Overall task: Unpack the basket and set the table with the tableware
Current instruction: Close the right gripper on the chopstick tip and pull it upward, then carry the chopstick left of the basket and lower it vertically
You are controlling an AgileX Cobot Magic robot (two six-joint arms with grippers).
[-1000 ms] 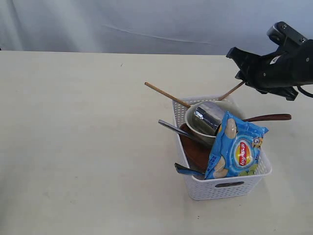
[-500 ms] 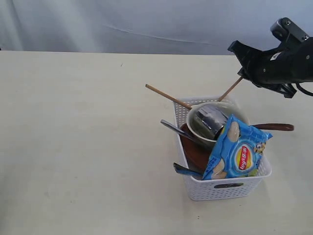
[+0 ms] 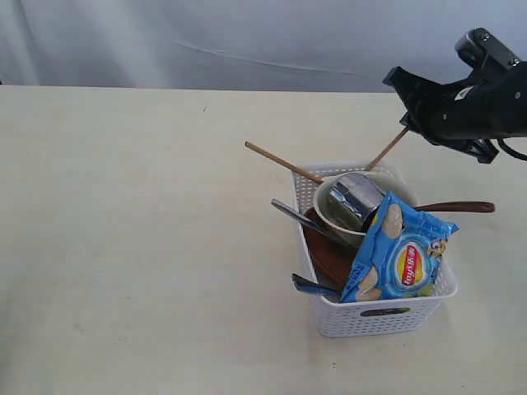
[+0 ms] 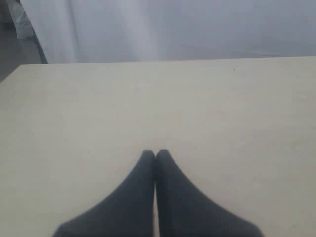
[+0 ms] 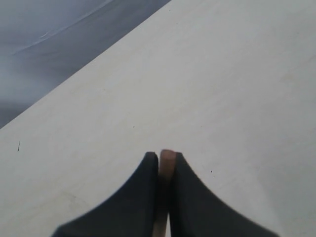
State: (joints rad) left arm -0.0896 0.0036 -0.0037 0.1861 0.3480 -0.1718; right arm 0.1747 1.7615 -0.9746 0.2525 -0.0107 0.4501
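Observation:
The white basket stands on the table right of centre. It holds a white bowl with a steel cup lying in it, and a brown plate on edge. A dark spoon handle and steel cutlery stick out. One chopstick pokes out to the far left. My right gripper is shut on the upper end of the other chopstick, whose tip shows between the fingers of this right gripper. My left gripper is shut and empty over bare tabletop.
A blue crisp packet leans over the basket's near right side and covers part of the bowl. A second steel handle lies low at the basket's near left. A pale curtain runs behind the table's far edge.
My right gripper has shut on the chopstick's end and risen a little, tilting that chopstick steeper. The bowl, cup and crisp packet shifted slightly in the basket. The left gripper is unchanged.

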